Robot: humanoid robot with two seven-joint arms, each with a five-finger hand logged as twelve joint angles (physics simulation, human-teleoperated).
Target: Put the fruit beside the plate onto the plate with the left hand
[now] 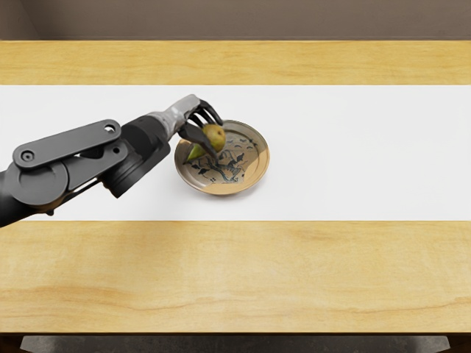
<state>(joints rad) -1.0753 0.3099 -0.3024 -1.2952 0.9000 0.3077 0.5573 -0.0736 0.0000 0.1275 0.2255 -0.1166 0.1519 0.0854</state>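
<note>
The left arm enters from the left edge and reaches right across the white runner [353, 147] that lies along the middle of the wooden table [235, 272]. Its dark links slant up toward the far side, ending in a grey wrist and the left hand [193, 118], which sits over the left, far part of the plate [257, 166].

The plate is a round, shallow dish with a brown rim and a dark figured pattern on a paler centre. It lies on the runner, a little left of the table's middle.

The fruit, a yellow-green pear [215, 135], is inside the plate's outline, over its far-left portion. The black fingers [210, 113] curl around the pear from the far side, and another dark digit crosses its near-left side, so the hand is clamped on it. A greener part of the pear shows below that digit, close to the plate's left rim. Whether the pear already rests on the plate's surface or is held just above it cannot be told from this angle. The pear is all that shows in the plate.
</note>
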